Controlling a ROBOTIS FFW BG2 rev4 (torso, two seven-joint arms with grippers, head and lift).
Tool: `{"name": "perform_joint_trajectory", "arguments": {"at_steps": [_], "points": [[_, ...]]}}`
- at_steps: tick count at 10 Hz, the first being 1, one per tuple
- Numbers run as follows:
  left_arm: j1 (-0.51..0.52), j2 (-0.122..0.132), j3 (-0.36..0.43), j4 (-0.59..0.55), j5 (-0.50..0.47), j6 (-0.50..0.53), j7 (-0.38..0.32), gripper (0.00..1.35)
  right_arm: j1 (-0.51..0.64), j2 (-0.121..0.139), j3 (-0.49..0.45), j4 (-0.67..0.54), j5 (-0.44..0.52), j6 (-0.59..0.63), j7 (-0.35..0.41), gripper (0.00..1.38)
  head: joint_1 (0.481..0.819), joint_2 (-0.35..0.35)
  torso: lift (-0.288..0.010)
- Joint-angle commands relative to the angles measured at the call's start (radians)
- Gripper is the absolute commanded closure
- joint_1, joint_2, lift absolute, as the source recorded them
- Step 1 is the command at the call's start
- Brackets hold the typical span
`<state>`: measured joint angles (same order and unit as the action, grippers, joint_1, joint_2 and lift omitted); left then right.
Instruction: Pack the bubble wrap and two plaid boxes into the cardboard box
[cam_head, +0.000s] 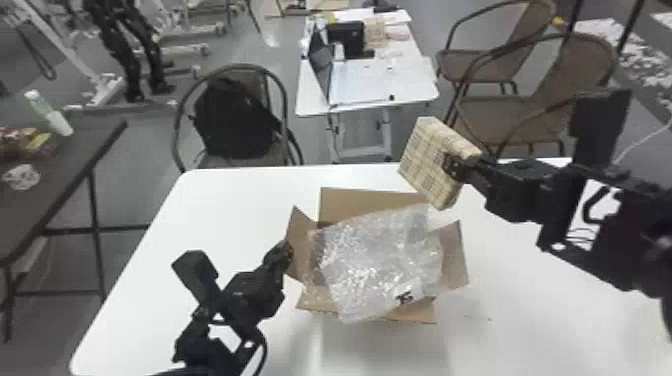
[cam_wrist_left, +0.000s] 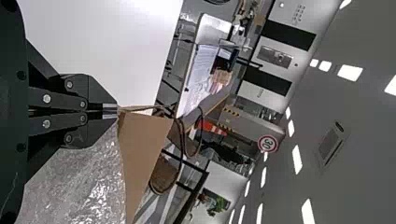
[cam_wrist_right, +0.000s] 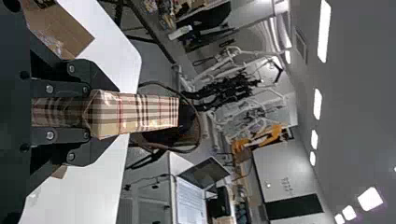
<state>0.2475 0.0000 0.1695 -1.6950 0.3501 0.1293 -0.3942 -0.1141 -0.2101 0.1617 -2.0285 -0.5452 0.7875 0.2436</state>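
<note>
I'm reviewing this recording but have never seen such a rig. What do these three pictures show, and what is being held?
This is a two-armed robot. The head view looks forward and down over a white table; each wrist view looks out along one arm and is turned sideways. On the table stands an open cardboard box with bubble wrap lying across its opening. The left arm has its jaws closed on one of the box's flaps. The right arm holds a plaid box between its jaws, raised beyond the cardboard box's far right corner.
</note>
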Motion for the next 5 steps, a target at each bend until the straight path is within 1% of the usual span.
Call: {"name": "perform_joint_trajectory", "arguments": {"at_steps": [1,2,3,4,5], "points": [[-0.002,-0.003,-0.001,0.0,-0.005,0.003,0.0,1.22,-0.024,0.0,-0.001,-0.024,-0.038,0.11,-0.038,1.05,0.695,0.193,-0.039],[-0.004,-0.003,-0.001,0.0,-0.006,0.003,0.0,1.22,-0.032,0.0,-0.004,-0.048,-0.056,0.173,-0.09,1.05,0.695,0.196,-0.039],[-0.005,-0.003,-0.001,0.0,-0.008,0.004,0.0,1.22,-0.042,-0.002,-0.005,-0.045,-0.09,0.223,-0.127,1.05,0.695,0.196,-0.039],[-0.007,-0.003,-0.002,0.001,-0.011,0.004,0.0,1.22,-0.059,0.0,-0.005,-0.001,-0.144,0.262,-0.133,1.05,0.695,0.195,-0.039],[-0.01,-0.003,-0.005,0.005,-0.011,0.004,0.0,1.22,-0.07,0.005,-0.004,0.053,-0.182,0.268,-0.132,1.05,0.695,0.201,-0.039]]}}
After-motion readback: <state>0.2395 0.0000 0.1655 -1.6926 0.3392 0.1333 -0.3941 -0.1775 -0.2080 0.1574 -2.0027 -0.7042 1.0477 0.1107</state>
